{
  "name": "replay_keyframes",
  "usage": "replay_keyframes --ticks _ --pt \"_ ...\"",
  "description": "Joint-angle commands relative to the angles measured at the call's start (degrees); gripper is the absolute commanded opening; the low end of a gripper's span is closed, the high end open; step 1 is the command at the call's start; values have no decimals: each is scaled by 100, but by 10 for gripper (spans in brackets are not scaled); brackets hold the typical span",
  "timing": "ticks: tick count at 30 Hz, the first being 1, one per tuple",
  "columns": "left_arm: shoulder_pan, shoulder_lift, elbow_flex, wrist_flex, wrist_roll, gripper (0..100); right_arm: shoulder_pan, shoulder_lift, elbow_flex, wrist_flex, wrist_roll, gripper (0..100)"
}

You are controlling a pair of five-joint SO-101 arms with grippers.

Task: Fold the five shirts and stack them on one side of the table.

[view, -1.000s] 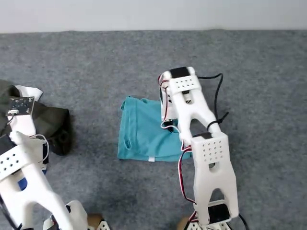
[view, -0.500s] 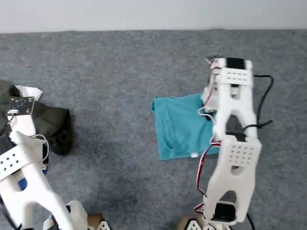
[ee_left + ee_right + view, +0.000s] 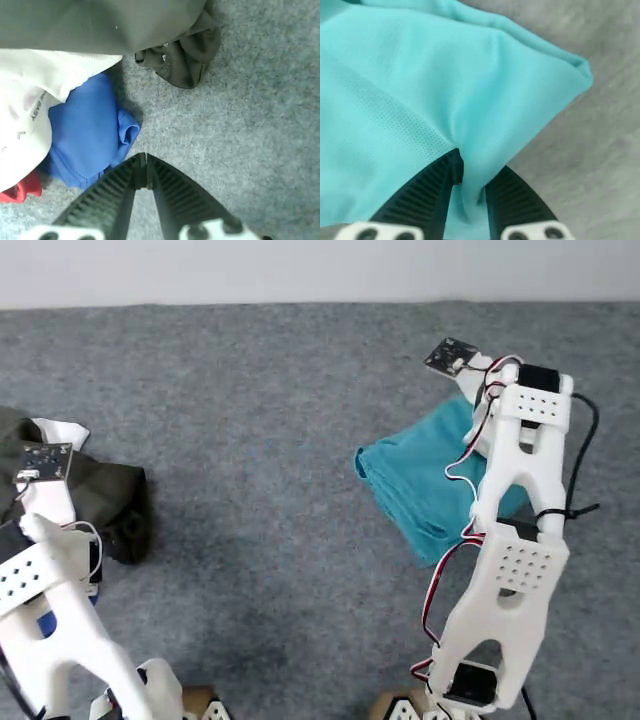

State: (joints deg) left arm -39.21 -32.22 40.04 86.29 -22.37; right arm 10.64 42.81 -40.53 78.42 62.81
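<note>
A folded teal shirt point(image 3: 425, 485) lies on the grey table at the right, partly under the right arm. In the right wrist view my right gripper point(image 3: 470, 187) is shut on a fold of the teal shirt point(image 3: 420, 90). At the left edge lies a pile of unfolded shirts point(image 3: 95, 495): a dark olive one point(image 3: 100, 25), a white one point(image 3: 35, 95), a blue one point(image 3: 87, 135) and a bit of red point(image 3: 20, 189). My left gripper point(image 3: 145, 172) hangs shut just above the carpet beside the blue shirt, holding nothing.
The table is covered in grey carpet point(image 3: 250, 390) with open room across the middle and back. A white wall edge point(image 3: 300, 270) runs along the far side.
The right arm has swung to the right, dragging the teal shirt from the table's middle toward the right side and turning it. The left arm has stayed still.
</note>
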Motion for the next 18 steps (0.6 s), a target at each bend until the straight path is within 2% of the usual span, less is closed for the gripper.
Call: replay_keyframes --ticks 1,5,8,13,18 --pt "0 -176 -189 70 -26 8 -189 -470 -62 -462 316 9" --pt "0 -176 -189 70 -26 8 -215 -330 -62 -769 316 25" --pt "0 -176 -189 70 -26 8 -163 -321 -88 -743 79 132" --pt "0 -158 -189 70 -26 8 -75 -497 -378 -743 -1829 278" --pt "0 -149 -189 70 -26 8 -92 -919 -404 -338 -3200 280"
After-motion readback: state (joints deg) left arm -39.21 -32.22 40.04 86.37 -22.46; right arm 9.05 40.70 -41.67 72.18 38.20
